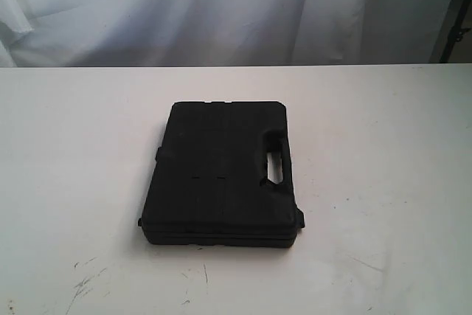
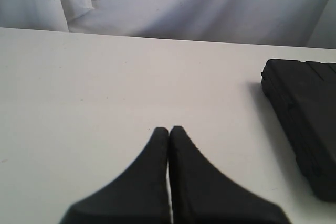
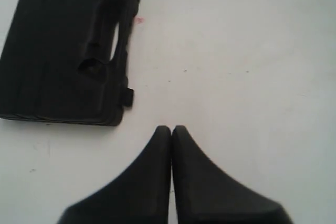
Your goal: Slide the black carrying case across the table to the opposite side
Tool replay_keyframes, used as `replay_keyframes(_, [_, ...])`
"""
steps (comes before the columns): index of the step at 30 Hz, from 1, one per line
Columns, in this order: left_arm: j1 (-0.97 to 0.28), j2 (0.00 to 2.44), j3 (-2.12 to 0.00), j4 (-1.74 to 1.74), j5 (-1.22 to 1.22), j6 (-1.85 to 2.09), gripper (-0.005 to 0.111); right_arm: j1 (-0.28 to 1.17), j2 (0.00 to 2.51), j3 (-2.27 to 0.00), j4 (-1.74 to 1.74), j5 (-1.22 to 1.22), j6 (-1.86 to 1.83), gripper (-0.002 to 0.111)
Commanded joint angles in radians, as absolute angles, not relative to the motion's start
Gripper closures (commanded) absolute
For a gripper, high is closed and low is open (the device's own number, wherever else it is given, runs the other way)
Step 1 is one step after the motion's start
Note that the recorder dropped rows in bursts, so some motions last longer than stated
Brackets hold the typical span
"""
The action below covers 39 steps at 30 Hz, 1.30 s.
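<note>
A: Spotted the black case (image 1: 220,175)?
B: Yes. Lies flat near the middle of the white table (image 1: 383,182), handle slot (image 1: 275,160) along its right edge.
A: Anything close by?
B: Just a small red spot (image 3: 139,20) on the table beside the handle edge. Also dark scuff marks (image 1: 85,282) toward the near left in the exterior view.
A: And the left fingers (image 2: 142,182)?
B: Pressed together over bare table, well apart from the case's side.
A: Right fingers (image 3: 205,182)?
B: Likewise pressed tight together, near the case's tabbed corner yet clear of it.
A: Behind all that?
B: Only a white curtain (image 1: 221,5) past the far edge.
</note>
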<state>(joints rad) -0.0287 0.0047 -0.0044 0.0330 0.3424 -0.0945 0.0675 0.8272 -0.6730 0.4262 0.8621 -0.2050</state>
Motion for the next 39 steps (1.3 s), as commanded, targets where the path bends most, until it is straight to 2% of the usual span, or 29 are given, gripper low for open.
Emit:
replay_keyframes(1, [-0.036, 0.000, 0.000, 0.037, 0.336, -0.095, 0.107, 0.059, 0.897, -0.714, 0.525, 0.842, -0.237, 0.108])
replay_keyframes(6, [-0.036, 0.000, 0.000, 0.037, 0.336, -0.095, 0.107, 0.094, 0.988, -0.789, 0.525, 0.842, -0.215, 0.108])
replay_keyframes(13, [-0.036, 0.000, 0.000, 0.037, 0.336, -0.095, 0.107, 0.230, 1.156, -0.892, 0.514, 0.824, -0.145, 0.108])
replay_keyframes(23, [-0.036, 0.000, 0.000, 0.037, 0.335, -0.095, 0.107, 0.415, 1.367, -0.996, 0.283, 0.764, 0.131, 0.108])
replay_keyframes(31, [-0.036, 0.000, 0.000, 0.037, 0.335, -0.095, 0.107, 0.493, 1.565, -1.137, 0.224, 0.785, 0.202, 0.108])
replay_keyframes(39, [-0.036, 0.000, 0.000, 0.037, 0.335, -0.095, 0.107, 0.512, 1.727, -1.255, 0.210, 0.790, 0.227, 0.108])
